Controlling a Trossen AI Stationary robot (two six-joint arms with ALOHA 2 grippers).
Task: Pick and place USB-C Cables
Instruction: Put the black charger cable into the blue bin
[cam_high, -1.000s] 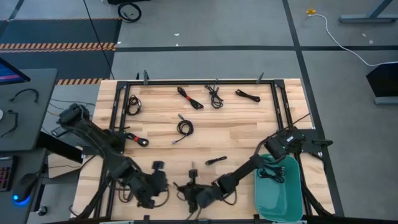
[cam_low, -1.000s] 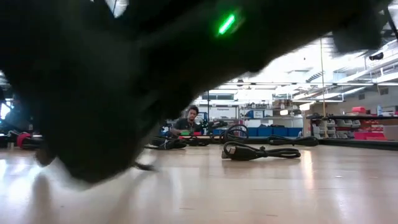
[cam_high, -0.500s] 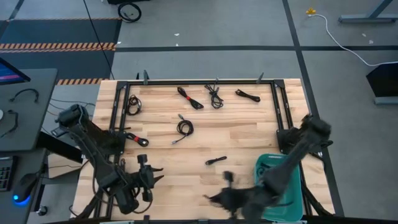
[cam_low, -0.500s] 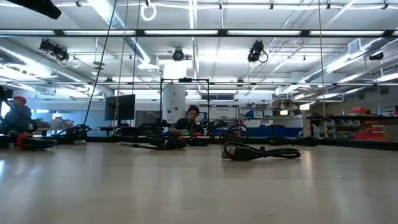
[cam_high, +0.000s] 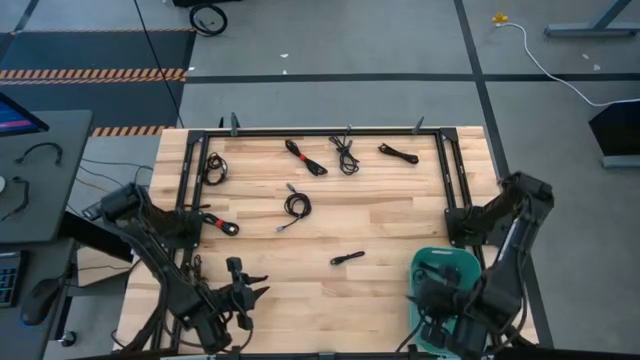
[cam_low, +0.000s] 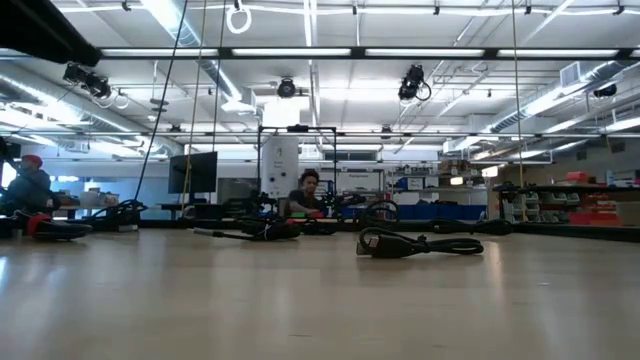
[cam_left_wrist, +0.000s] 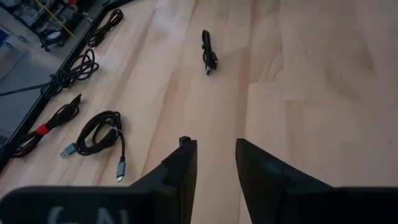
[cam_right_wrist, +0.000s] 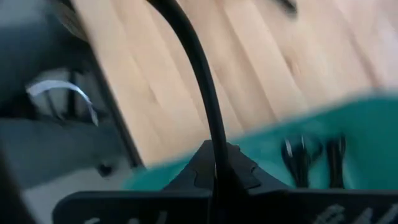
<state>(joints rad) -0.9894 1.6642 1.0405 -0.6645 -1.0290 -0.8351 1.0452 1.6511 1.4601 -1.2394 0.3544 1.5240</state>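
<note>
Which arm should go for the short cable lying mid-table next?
Left, probably. The left pincer stands open and empty, facing the short cable. The right pincer is shut on a black cable over the green bin.

Cables (cam_high: 297, 205) lie scattered across the table (cam_high: 380, 220); a bin (cam_high: 470, 275) sits at its right.

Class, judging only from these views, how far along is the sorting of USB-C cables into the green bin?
Done: a few cables lie in the green bin.
In hand: the right gripper, shut on a black cable, is above the bin.
Left: seven cables remain on the table, among them the short one mid-table. The left gripper is open and empty.
</note>
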